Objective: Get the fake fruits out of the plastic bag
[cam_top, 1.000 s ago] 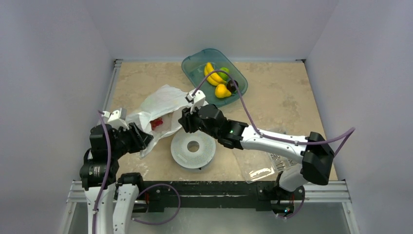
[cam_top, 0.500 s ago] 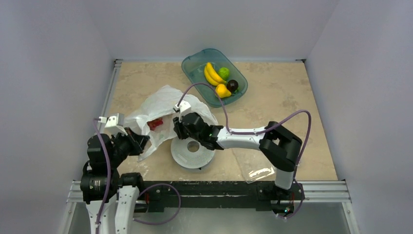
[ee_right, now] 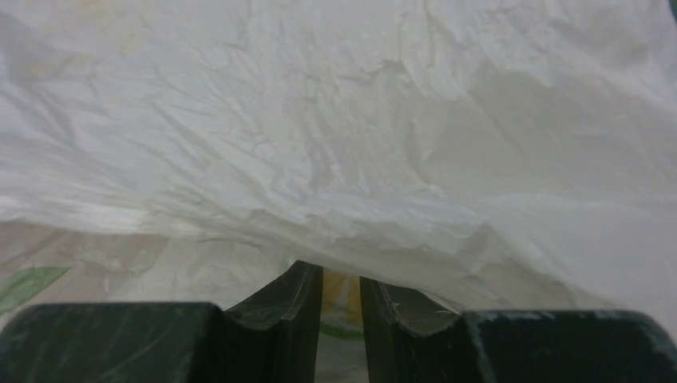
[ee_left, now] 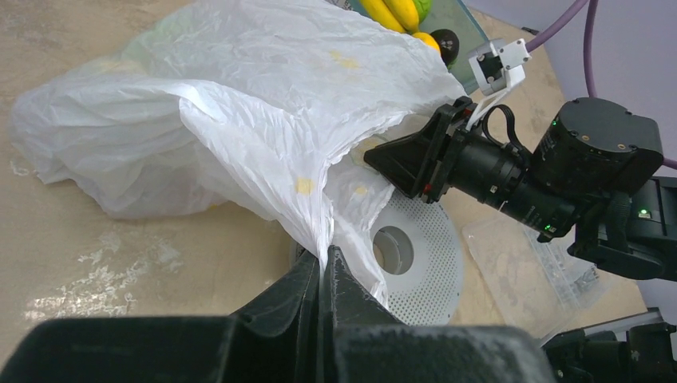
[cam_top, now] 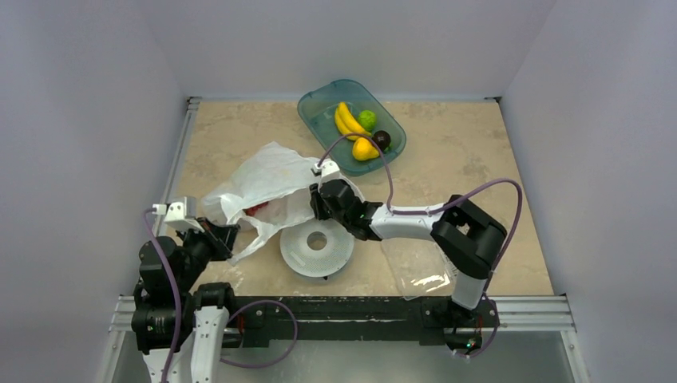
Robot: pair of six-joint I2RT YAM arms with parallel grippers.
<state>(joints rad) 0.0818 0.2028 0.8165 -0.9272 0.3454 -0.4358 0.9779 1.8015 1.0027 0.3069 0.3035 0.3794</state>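
Observation:
The white plastic bag [cam_top: 267,177] lies crumpled left of the table's middle. A red fruit [cam_top: 257,209] shows dimly through it. My left gripper [cam_top: 227,234] is shut on the bag's near edge, seen clearly in the left wrist view [ee_left: 323,257]. My right gripper [cam_top: 314,201] is at the bag's right edge. Its jaws are nearly closed with bag film draped over the tips [ee_right: 341,275]. A green apple [cam_top: 366,119] and a round yellow fruit [cam_top: 365,148] lie in the teal tray [cam_top: 315,108]. The bag [ee_right: 335,120] fills the right wrist view.
The tray at the back also holds a banana bunch [cam_top: 346,121] and a dark plum [cam_top: 382,139]. A white perforated disc [cam_top: 317,249] lies just in front of the bag. A clear flat bag of screws [cam_top: 423,271] lies at the near right.
My left gripper has shut on the bag edge. My right gripper went into the bag mouth, then drew back to the right. The red fruit is now more covered.

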